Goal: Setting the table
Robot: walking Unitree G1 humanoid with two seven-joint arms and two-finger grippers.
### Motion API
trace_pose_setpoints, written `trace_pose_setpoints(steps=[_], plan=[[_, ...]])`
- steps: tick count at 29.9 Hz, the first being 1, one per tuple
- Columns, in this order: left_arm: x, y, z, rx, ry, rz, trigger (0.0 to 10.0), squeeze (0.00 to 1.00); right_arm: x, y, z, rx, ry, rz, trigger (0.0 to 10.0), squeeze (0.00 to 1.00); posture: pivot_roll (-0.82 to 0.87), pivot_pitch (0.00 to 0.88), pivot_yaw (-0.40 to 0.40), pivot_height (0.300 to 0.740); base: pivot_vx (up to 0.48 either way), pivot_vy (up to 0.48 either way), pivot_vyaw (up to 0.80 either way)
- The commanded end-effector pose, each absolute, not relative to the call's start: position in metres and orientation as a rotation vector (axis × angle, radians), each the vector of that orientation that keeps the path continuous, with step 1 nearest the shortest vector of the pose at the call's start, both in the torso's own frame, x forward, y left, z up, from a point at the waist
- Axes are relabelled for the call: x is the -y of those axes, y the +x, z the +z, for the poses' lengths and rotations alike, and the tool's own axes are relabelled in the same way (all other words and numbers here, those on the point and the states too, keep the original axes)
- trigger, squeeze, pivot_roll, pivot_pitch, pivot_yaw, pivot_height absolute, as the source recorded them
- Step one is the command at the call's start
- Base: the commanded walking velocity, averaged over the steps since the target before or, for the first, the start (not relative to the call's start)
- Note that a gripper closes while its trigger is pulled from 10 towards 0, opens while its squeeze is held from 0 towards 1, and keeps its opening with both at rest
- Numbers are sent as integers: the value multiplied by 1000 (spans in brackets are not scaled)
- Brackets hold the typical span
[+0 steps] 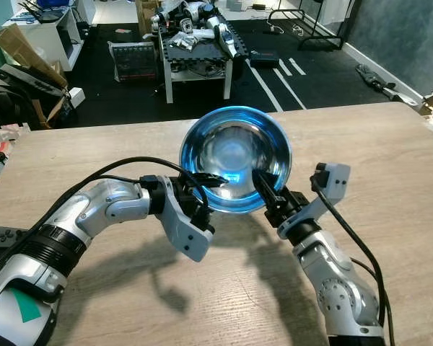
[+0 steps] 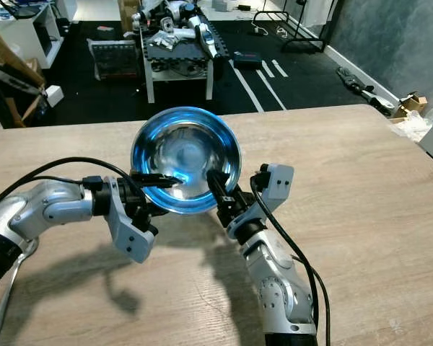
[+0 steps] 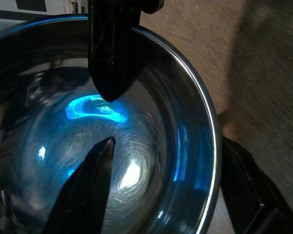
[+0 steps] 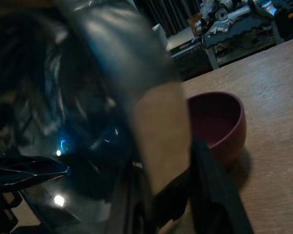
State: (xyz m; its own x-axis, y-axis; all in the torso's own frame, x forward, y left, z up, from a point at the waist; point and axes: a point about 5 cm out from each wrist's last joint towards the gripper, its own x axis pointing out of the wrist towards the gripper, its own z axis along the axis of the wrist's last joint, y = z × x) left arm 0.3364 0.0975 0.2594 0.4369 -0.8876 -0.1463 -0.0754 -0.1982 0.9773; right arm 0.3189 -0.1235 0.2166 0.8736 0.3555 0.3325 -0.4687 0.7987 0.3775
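Currently the steel bowl [image 1: 234,158] is held up over the wooden table [image 1: 390,166], tilted with its mouth toward the head camera, between both grippers. Risk: the polished, curved wall offers little purchase, so an uneven move by either arm could let it slip or rotate out and drop onto the table.

The right gripper [image 1: 268,193] is clamped over the near rim, one finger inside, the other apparently behind the wall. The left gripper [image 1: 202,182] reaches over the rim on its side; its fingers [image 3: 110,53] stand apart on either side of the rim in the left wrist view, and contact with the metal is uncertain. A dark red bowl [image 4: 217,122] sits on the table just beyond; lowering carelessly could knock it.
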Motion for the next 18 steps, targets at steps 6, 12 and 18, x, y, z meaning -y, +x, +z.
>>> trace_pose_setpoints(steps=[6,12,18], plan=[[-97,330,268,928,1613,-931,10000,0,126,322,214,252,474,411,0,0,100,126,67,740,0,0,0],[-106,324,269,910,1627,-956,10000,0,134,324,214,264,470,355,0,0,103,128,70,740,0,0,0],[-125,307,264,832,1617,-1029,10000,0,151,328,210,265,459,255,0,0,110,134,70,740,0,0,0]])
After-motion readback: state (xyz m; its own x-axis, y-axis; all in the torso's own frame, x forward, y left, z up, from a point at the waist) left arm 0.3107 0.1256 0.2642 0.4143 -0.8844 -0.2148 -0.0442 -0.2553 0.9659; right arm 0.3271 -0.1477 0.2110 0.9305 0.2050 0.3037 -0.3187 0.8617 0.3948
